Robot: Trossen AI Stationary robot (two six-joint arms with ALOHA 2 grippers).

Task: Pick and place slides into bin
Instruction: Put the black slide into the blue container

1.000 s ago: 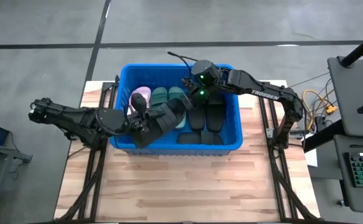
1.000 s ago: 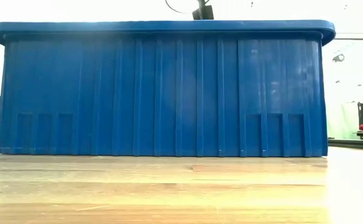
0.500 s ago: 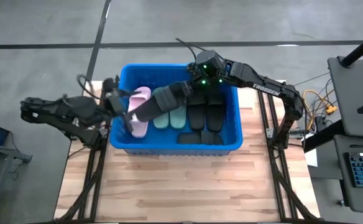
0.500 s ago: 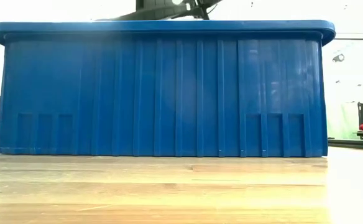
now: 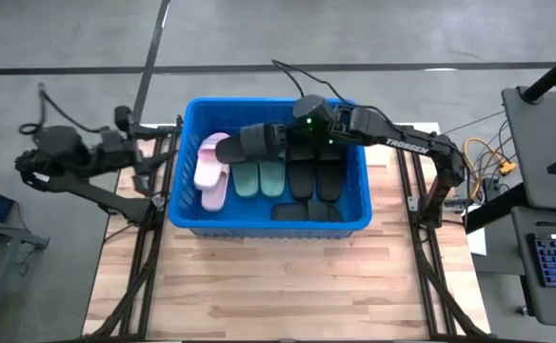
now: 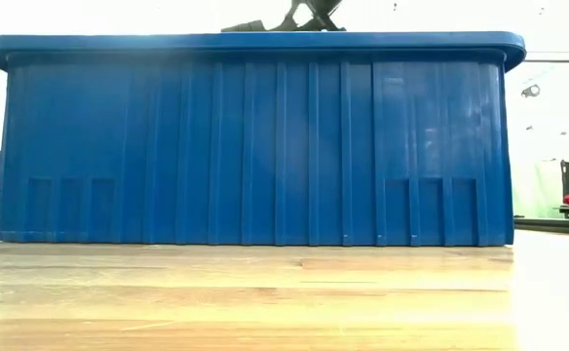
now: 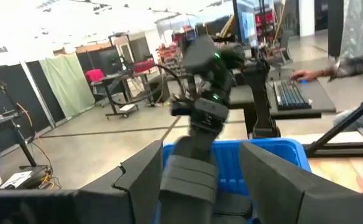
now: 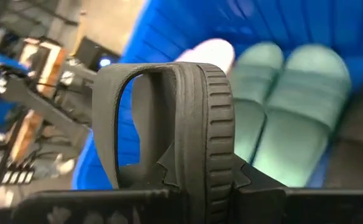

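While the right claw point(image 5: 259, 143) held a black slide point(image 5: 245, 143) clamped above the bin point(image 5: 188, 162), the left claw point(image 5: 130, 122) hung wide and empty, well off beside the counter point(image 5: 278, 286). Seven slides already lay inside (pink, green and black), so this looked like the last placement. Next, I judged, it needed lowering into a free spot and letting go.
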